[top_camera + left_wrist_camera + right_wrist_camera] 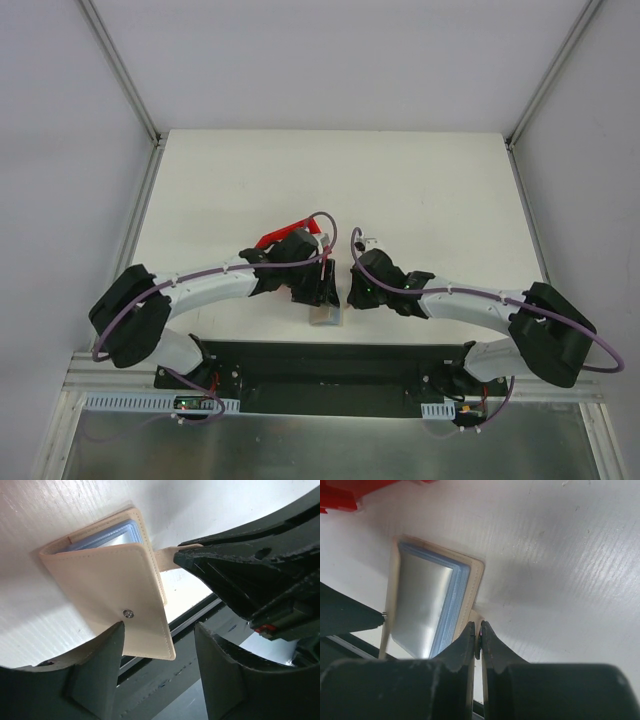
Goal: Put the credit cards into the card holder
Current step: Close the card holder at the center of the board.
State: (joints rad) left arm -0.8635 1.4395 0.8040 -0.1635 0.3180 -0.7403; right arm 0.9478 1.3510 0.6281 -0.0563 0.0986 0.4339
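The tan card holder (pixel 323 318) lies at the table's near edge, its flap half raised. In the left wrist view the flap (pixel 110 590) shows its snap stud (pixel 128 613). My left gripper (pixel 159 627) is open, one fingertip (pixel 117 630) against the flap just below the stud. My right gripper (pixel 478 627) is shut on the holder's tan strap tab (pixel 162 557). In the right wrist view a pale shiny face (pixel 422 600) sits in the blue sleeves; I cannot tell whether it is a card. No loose credit cards show.
The red plastic bin (pixel 285 238) stands just behind the left gripper (pixel 318 290) and shows at the top left of the right wrist view (pixel 340 495). The black base rail (pixel 320 365) runs right below the holder. The right gripper (pixel 350 285) sits close beside the left.
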